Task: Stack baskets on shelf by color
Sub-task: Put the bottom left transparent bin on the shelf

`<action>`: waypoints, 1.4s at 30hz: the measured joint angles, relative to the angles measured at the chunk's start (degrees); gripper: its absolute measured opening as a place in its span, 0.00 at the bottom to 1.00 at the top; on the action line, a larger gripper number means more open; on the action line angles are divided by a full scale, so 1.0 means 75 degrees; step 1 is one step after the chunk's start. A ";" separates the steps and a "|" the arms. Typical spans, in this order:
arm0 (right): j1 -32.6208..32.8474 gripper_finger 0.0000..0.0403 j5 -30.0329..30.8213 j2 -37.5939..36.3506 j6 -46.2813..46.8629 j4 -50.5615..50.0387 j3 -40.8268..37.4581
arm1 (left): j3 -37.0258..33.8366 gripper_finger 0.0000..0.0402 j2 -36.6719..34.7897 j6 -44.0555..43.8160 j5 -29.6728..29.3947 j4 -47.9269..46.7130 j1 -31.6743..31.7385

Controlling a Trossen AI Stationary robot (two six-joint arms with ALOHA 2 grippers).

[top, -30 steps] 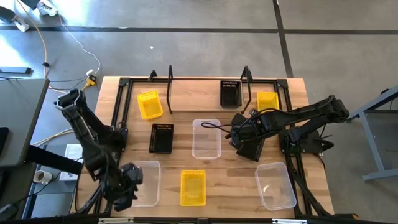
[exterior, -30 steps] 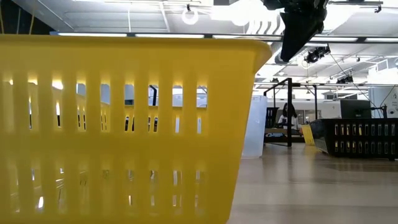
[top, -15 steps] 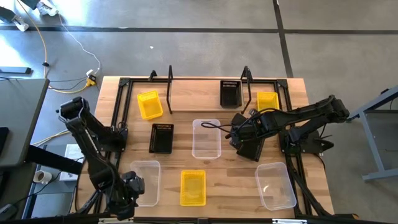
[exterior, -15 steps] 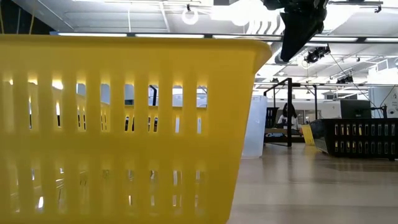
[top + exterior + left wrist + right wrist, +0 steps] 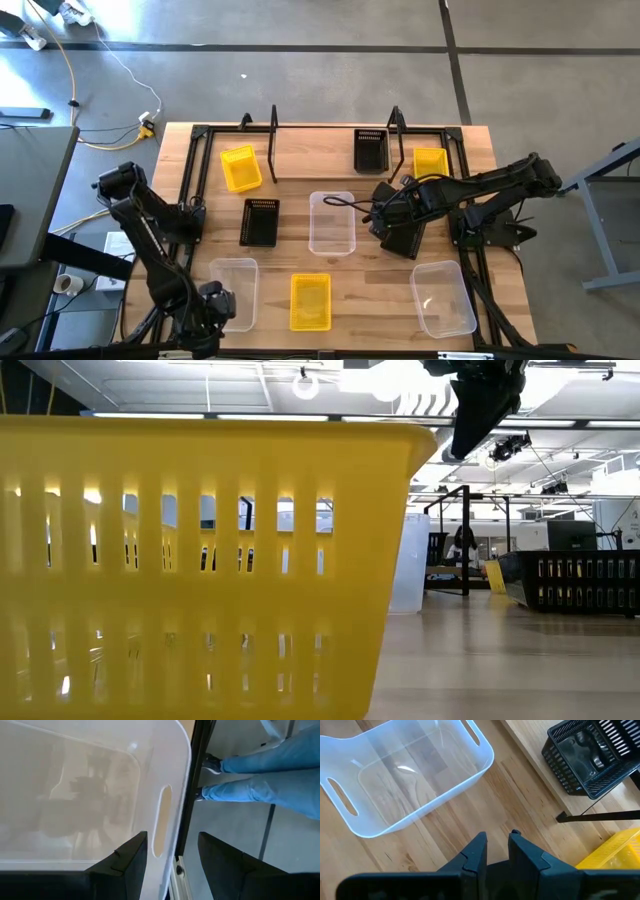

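A: Item 1, baskets. We count 3 yellow: 1 at 10 o'clock (image 5: pixel 240 168), 1 at 2 o'clock (image 5: pixel 430 162), 1 at 6 o'clock (image 5: pixel 310 301).

B: We log 3 clear: centre (image 5: pixel 332 222), 7 o'clock (image 5: pixel 236 292), 5 o'clock (image 5: pixel 444 297). Black: 1 on the shelf (image 5: pixel 330 150) at 12 o'clock (image 5: pixel 370 150), 1 left of centre (image 5: pixel 260 221).

A: A third black one (image 5: pixel 405 238) lies under the right gripper (image 5: pixel 385 215), right of centre. Its fingers (image 5: pixel 475 854) stand almost closed, a narrow gap between, nothing held in the wrist view.

B: Left gripper (image 5: pixel 208 305), 7 o'clock tabletop (image 5: pixel 370 290) edge. Its fingers (image 5: pixel 131 857) are spread apart, straddling the end wall of the clear basket there. A person's legs in jeans (image 5: pixel 265 775) show beyond.
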 joint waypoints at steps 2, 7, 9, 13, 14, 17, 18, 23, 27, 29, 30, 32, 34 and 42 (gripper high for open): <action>0.0001 0.17 0.0034 -0.0001 -0.0001 -0.0001 0.0000 | 0.0000 0.41 0.0135 0.0003 0.0036 0.0120 -0.0012; -0.0005 0.17 0.0096 0.0000 -0.0001 0.0002 -0.0003 | 0.0003 0.41 0.0416 0.0017 0.0005 0.0199 -0.0042; -0.0008 0.17 0.0136 0.0000 -0.0001 -0.0001 0.0000 | 0.0000 0.41 0.0587 0.0020 0.0005 0.0150 -0.0047; -0.0008 0.17 0.0179 0.0000 -0.0001 -0.0001 -0.0003 | 0.0000 0.41 0.0915 0.0016 0.0068 0.0160 -0.0047; -0.0008 0.17 0.0179 0.0000 -0.0001 -0.0001 -0.0003 | 0.0000 0.41 0.0997 0.0015 0.0069 0.0155 -0.0043; -0.0008 0.17 0.0189 0.0000 -0.0001 -0.0001 -0.0002 | 0.0000 0.41 0.1182 0.0000 0.0067 0.0156 -0.0044; -0.0008 0.17 0.0194 0.0000 -0.0001 -0.0001 -0.0003 | 0.0000 0.41 0.1238 -0.0006 0.0072 0.0162 -0.0044; -0.0008 0.17 0.0199 0.0000 -0.0001 -0.0002 -0.0003 | 0.0001 0.34 0.1346 -0.0133 0.0095 0.0174 -0.0044; -0.0008 0.17 0.0200 0.0000 -0.0001 -0.0001 -0.0003 | 0.0204 0.20 0.1334 -0.0131 0.0120 0.0140 0.0021; -0.0008 0.17 0.0209 0.0000 -0.0001 -0.0001 -0.0003 | 0.0402 0.12 0.1328 -0.0026 0.0119 0.0148 0.0022; -0.0008 0.17 0.0211 0.0000 -0.0001 -0.0001 -0.0003 | 0.0498 0.08 0.1322 0.0002 0.0120 0.0136 0.0020; -0.0008 0.17 0.0211 0.0000 -0.0001 -0.0001 -0.0003 | 0.0718 0.03 0.1319 0.0026 0.0111 0.0079 0.0017; -0.0008 0.17 0.0214 0.0000 -0.0001 0.0000 -0.0003 | 0.0967 0.02 0.1312 0.0039 0.0087 0.0015 0.0011; -0.0008 0.17 0.0211 0.0000 0.0020 0.0223 -0.0003 | 0.1935 0.01 0.1272 0.0405 0.0063 -0.0637 0.0023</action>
